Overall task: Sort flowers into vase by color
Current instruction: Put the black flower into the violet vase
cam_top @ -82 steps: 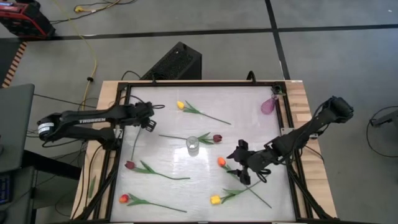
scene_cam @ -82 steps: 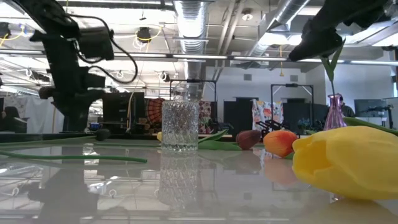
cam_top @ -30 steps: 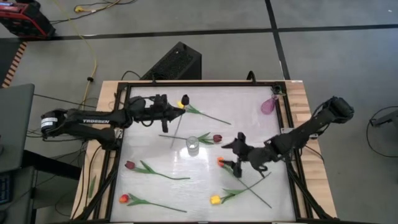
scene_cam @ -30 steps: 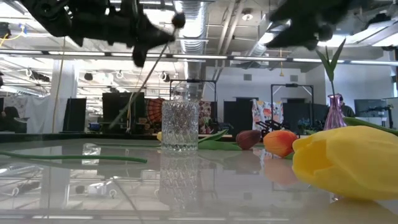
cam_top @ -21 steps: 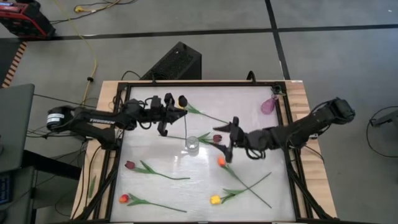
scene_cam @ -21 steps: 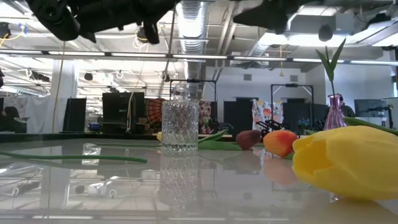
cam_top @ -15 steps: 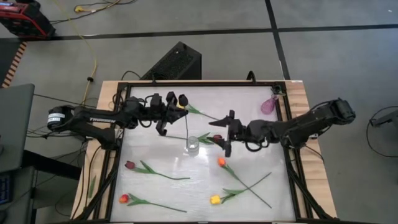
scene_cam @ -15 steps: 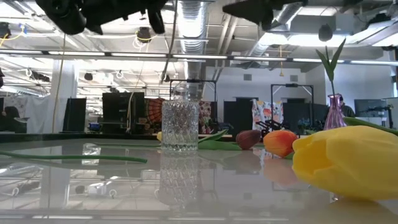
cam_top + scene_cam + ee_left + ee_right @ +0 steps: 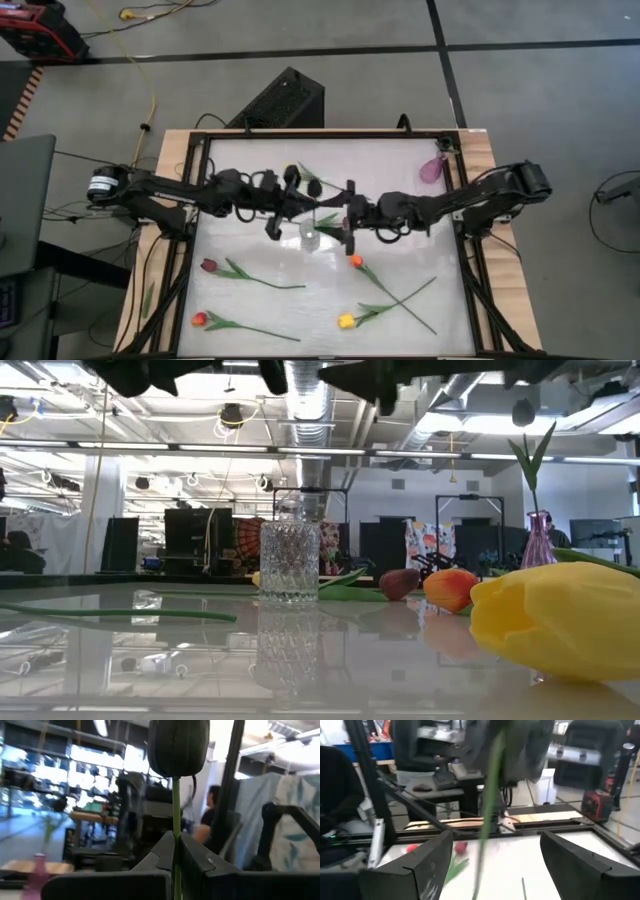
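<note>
A dark maroon-purple tulip [image 9: 178, 745] stands upright in the air with my left gripper [image 9: 285, 193] [image 9: 176, 839] shut on its stem, right above the clear glass vase [image 9: 310, 235] [image 9: 290, 560]. My right gripper [image 9: 347, 216] [image 9: 492, 840] hovers open just right of that vase, pointing left. In the right wrist view the green stem [image 9: 487, 810] shows blurred between its spread fingers, apart from both. Other tulips lie flat on the table: maroon [image 9: 208, 266], red [image 9: 199, 320], yellow [image 9: 346, 321], orange [image 9: 355, 261]. My left gripper pinches the tulip's thin green stem [image 9: 176, 815] between its two fingers, a short way below the dark head. The fingers come level from the table's left and lie across the stem. The flower is lifted clear, upright, head up, and the stem runs down below the fingers.
A small purple vase [image 9: 431, 168] [image 9: 538, 540] stands at the far right corner. A black frame [image 9: 300, 133] borders the white table. A green leaf and stem [image 9: 318, 183] of another tulip lie just beyond my left gripper. In the low view, both arms cross above the glass vase.
My left gripper has carried the dark tulip toward the table's right and near side, up to the glass vase, and the flower has turned upright. My right gripper, still open, has left the orange tulip and gone left and toward the far edge, up to the vase.
</note>
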You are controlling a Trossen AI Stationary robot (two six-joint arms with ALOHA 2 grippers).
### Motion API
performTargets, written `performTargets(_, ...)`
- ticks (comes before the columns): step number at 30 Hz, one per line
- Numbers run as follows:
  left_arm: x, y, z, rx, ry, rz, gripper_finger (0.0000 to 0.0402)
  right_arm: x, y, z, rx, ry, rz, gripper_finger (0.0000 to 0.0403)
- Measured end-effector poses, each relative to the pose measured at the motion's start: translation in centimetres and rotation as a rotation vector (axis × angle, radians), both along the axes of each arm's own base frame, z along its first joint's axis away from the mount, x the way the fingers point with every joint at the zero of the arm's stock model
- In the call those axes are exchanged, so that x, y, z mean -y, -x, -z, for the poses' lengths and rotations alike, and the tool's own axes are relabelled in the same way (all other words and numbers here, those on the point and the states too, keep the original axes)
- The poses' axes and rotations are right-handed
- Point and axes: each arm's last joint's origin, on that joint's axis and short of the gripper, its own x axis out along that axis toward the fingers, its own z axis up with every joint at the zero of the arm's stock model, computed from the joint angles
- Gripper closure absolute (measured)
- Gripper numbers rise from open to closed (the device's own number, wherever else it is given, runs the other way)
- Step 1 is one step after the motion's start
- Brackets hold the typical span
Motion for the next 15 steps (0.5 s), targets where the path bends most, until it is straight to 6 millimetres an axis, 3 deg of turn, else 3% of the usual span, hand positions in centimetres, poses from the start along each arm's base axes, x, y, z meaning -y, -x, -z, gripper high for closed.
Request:
performTargets(6,0.2,-1.6,0.4,-0.018,-0.014,0.049,0.0401,-0.9,-0.9,0.6,-0.033,0.014,-0.029,0.0086)
performTargets(15,-0.3,-1.6,0.4,-0.016,-0.026,0.043,0.0401,-1.1,-0.4,0.3,-0.07,0.019,-0.043,0.0167)
